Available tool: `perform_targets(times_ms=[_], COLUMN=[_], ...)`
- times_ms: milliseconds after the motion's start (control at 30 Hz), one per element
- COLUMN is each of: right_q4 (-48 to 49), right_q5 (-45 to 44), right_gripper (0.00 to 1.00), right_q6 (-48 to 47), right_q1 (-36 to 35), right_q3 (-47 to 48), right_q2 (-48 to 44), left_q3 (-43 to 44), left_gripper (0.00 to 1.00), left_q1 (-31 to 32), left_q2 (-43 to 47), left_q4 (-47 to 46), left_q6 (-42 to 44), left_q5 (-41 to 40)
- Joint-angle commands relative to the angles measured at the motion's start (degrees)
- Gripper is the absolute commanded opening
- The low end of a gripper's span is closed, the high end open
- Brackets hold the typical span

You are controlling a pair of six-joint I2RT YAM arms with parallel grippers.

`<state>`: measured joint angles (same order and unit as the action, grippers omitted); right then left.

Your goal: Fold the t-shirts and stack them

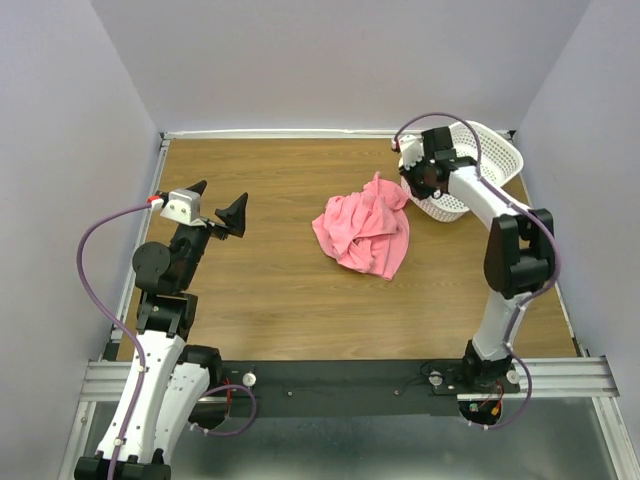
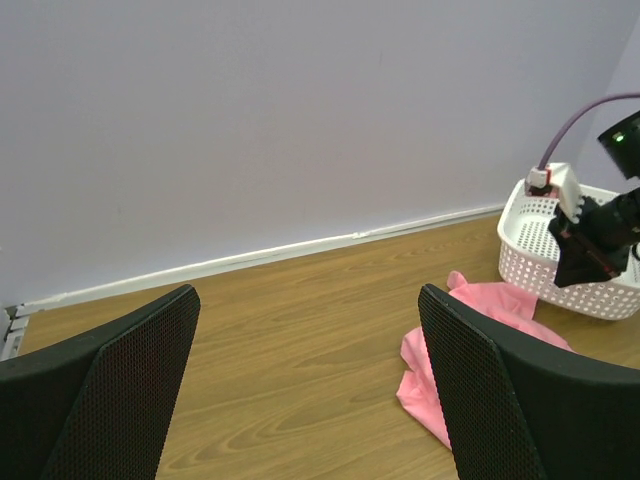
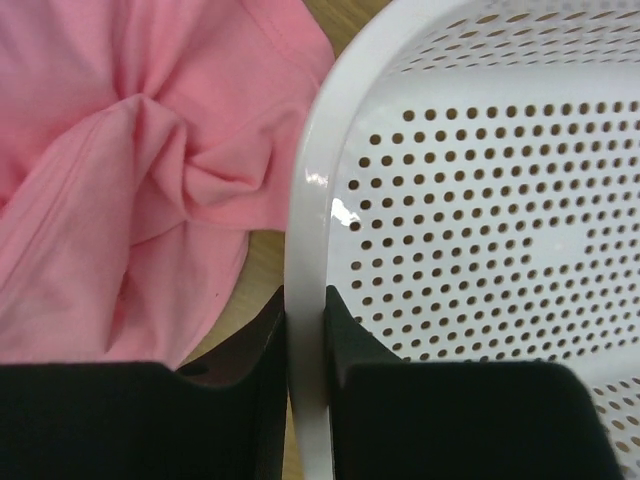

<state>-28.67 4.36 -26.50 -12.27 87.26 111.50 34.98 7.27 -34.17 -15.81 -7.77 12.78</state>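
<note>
The pink t-shirt (image 1: 362, 232) lies crumpled in a heap on the wooden table (image 1: 270, 290), just left of the white perforated basket (image 1: 497, 152). My right gripper (image 1: 412, 176) is shut on the basket's near-left rim (image 3: 306, 200), one finger (image 3: 350, 330) inside the wall and the other outside, with the shirt (image 3: 130, 170) bunched right beside it. My left gripper (image 1: 218, 198) hovers open over the table's left side, well apart from the shirt (image 2: 425, 365), with nothing between its fingers (image 2: 120, 380).
The basket (image 2: 530, 255) stands at the back right corner, close to the rear wall and right wall. The table's white back edge (image 2: 300, 245) runs along the purple wall. The arms' mounting rail (image 1: 340, 380) spans the near edge.
</note>
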Motion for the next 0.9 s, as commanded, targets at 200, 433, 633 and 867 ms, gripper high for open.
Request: perform_targets(times_ms=[200,433,633,867], right_q4=[-2.89,0.8,7.03,14.51], right_q5=[5.67,-4.0,-8.31,-11.12], right_gripper=[0.0,0.0,0.01,0.01], right_q6=[-18.75,-27.19,-31.59,-32.91], right_q1=[-13.98,-33.94,-42.48,-47.83], right_q3=[-7.63,-12.03,-13.17,-14.84], right_q2=[-20.88,-21.95,-18.34,-15.09], left_q3=[0.7,3.07,7.46,6.77], left_gripper=[0.98,0.98,0.94,0.79], left_q1=[0.2,0.2,-0.76,-8.05], left_q2=[-1.24,-8.62,-19.69,-32.68], left_q4=[-2.82,-1.51,9.03,13.79], left_q6=[-2.42,-8.03,-14.02,-21.4], left_q5=[5.5,11.57,7.62,12.18])
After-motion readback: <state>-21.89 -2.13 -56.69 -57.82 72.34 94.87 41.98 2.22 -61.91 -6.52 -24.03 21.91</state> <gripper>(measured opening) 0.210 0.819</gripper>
